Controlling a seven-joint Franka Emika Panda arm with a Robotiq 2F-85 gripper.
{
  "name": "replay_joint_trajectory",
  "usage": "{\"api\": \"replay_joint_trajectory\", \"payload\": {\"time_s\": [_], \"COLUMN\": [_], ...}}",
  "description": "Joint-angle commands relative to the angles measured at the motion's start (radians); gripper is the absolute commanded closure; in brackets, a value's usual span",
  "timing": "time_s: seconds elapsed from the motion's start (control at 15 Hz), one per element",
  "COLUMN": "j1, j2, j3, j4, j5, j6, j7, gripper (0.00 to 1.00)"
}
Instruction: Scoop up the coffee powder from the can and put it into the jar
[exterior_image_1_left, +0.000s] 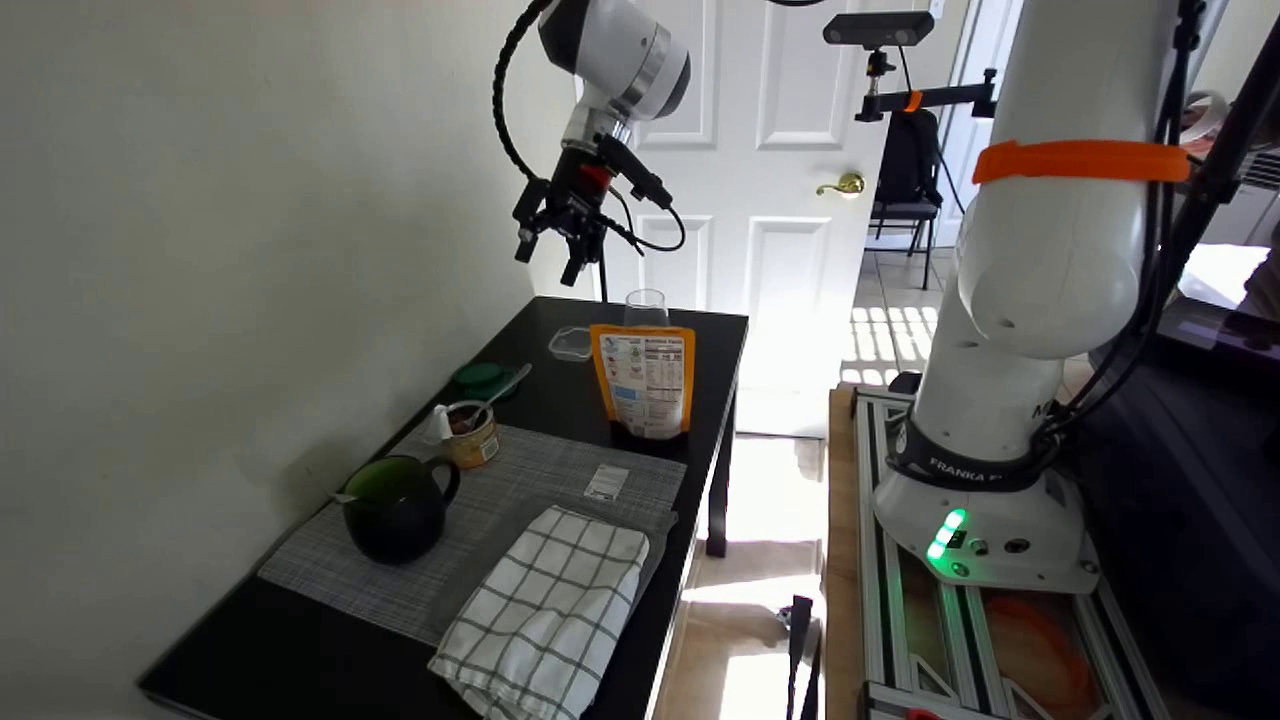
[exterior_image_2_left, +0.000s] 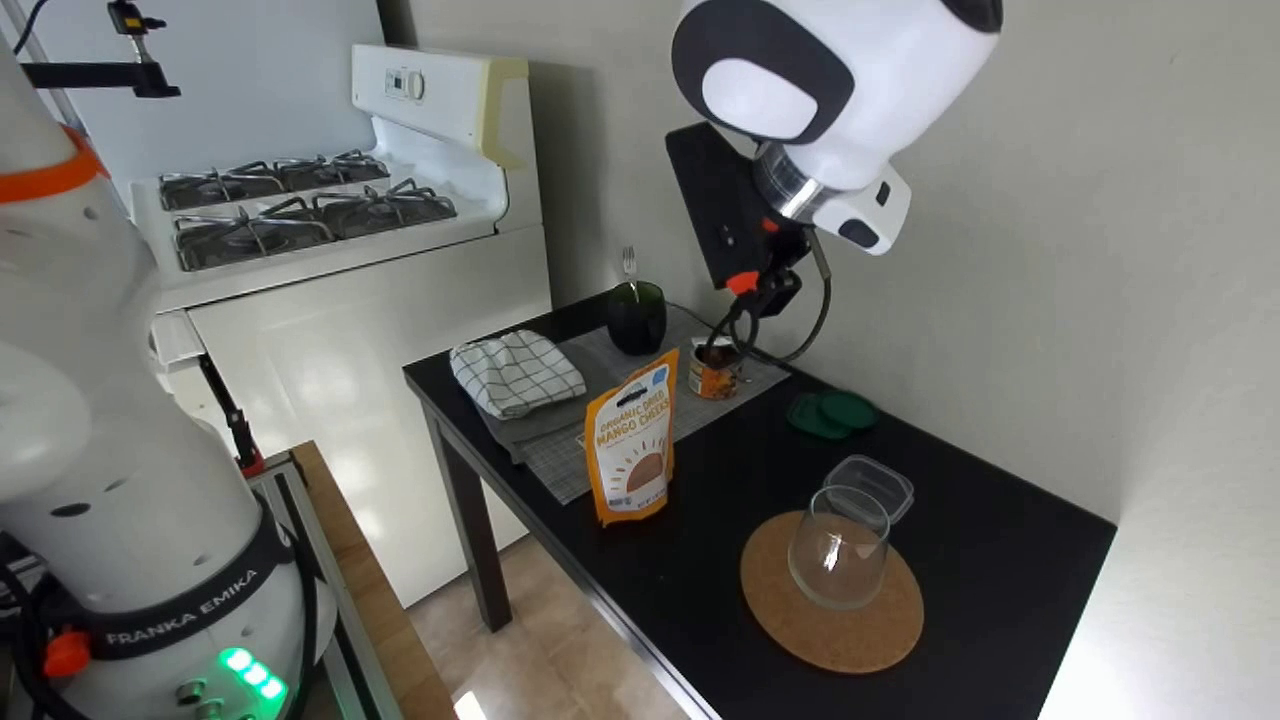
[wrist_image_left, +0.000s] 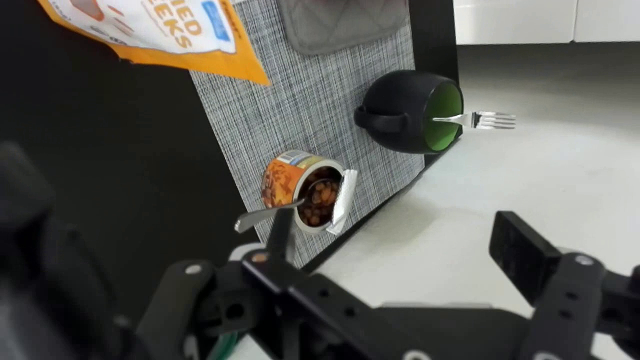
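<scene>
The can (exterior_image_1_left: 475, 448) is a small orange open container on the grey placemat, with a peeled-back foil lid; it also shows in an exterior view (exterior_image_2_left: 712, 380) and the wrist view (wrist_image_left: 281, 182). It holds brown bean-like pieces. A metal spoon (wrist_image_left: 259, 217) stands in it, handle leaning over the rim. A clear glass vessel, likely the jar (exterior_image_2_left: 838, 560), stands on a cork mat; it also shows in an exterior view (exterior_image_1_left: 646, 308) and is out of the wrist view. My gripper (exterior_image_1_left: 548, 262) is open and empty, high above the table; its fingers are spread in the wrist view (wrist_image_left: 400, 240).
An orange-and-white mango pouch (exterior_image_2_left: 630, 445) stands upright mid-table. A dark green mug (exterior_image_1_left: 395, 515) with a fork stands beside the can. Green lids (exterior_image_2_left: 832, 414), a clear plastic box (exterior_image_2_left: 872, 487) and a folded checked towel (exterior_image_1_left: 548, 610) lie around. A wall (exterior_image_1_left: 250, 250) borders the table.
</scene>
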Motion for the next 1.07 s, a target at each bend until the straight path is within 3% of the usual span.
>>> {"api": "replay_joint_trajectory", "payload": {"time_s": [0.0, 0.47, 0.53, 0.8, 1.0], "j1": [-0.051, -0.117, -0.118, -0.121, -0.123], "j2": [0.138, 0.351, 0.346, 0.327, 0.378], "j3": [0.012, 0.05, 0.052, 0.061, 0.079], "j4": [0.06, 0.179, 0.187, 0.156, 0.187], "j5": [0.056, 0.068, 0.029, 0.038, 0.088], "j6": [-0.098, -0.102, -0.137, -0.094, -0.038], "j7": [-0.076, -0.09, -0.057, -0.078, -0.102], "gripper": [0.0, 0.0, 0.0, 0.0, 0.0]}}
